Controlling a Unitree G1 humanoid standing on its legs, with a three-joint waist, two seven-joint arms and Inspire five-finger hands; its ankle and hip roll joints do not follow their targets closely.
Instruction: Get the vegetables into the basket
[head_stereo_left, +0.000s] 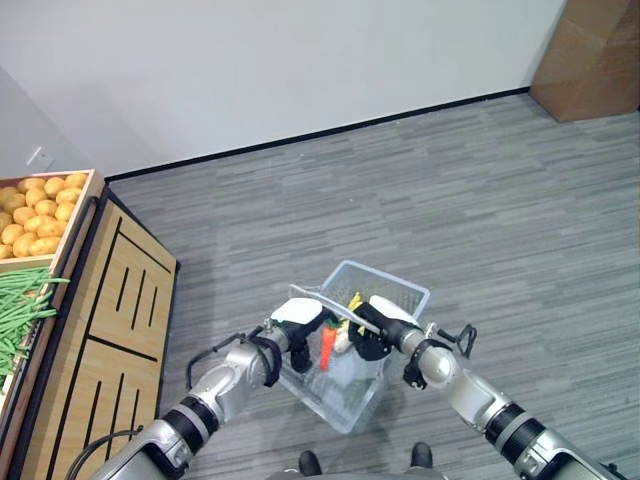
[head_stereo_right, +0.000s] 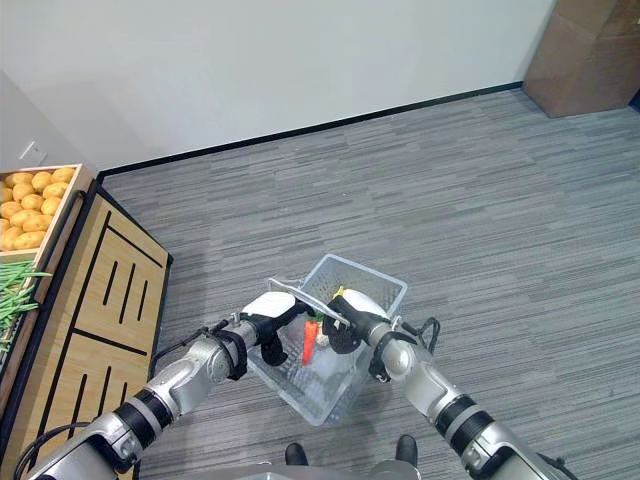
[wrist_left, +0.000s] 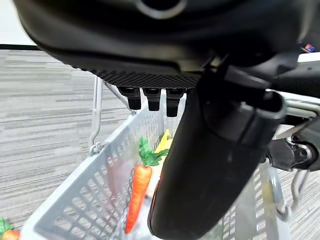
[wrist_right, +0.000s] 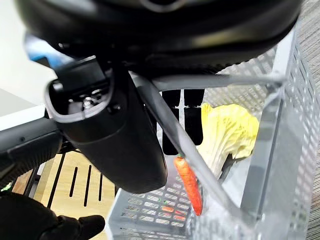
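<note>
1. A clear plastic mesh basket (head_stereo_left: 372, 290) is held above the grey floor (head_stereo_left: 480, 200), in front of the robot and well apart from the wooden stand (head_stereo_left: 110, 320) on the robot's left.
2. Inside the basket a carrot (head_stereo_left: 327, 345) is seen lying, leafy top away from the robot, with a pale yellow cabbage (wrist_right: 227, 132) just beside it.
3. The left robot hand (head_stereo_left: 296, 318) is placed at the basket's left rim; its fingers are opening at a wire handle (wrist_left: 96, 107), so it is letting go of that handle.
4. The right robot hand (head_stereo_left: 378, 322) is placed at the basket's right side; a second wire handle (wrist_right: 200, 165) is seen running under its thumb with the fingers hooked past it, so it is judged to be closed on that handle.
5. On the stand, to the left of the basket, a crate of potatoes (head_stereo_left: 40, 215) and a heap of green beans (head_stereo_left: 22, 305) are seen; these are not in the basket.
6. The basket is judged light but bendy: thin mesh walls would flex if squeezed, so the stiff wire handles are the right place for a hold, one on each side to keep it level.
7. The carrot is judged firm and smooth, best taken round its middle; the cabbage is soft-leaved and should be gripped gently at its thick base.
8. Tipping is the risk, since the loose contents could slide.
</note>
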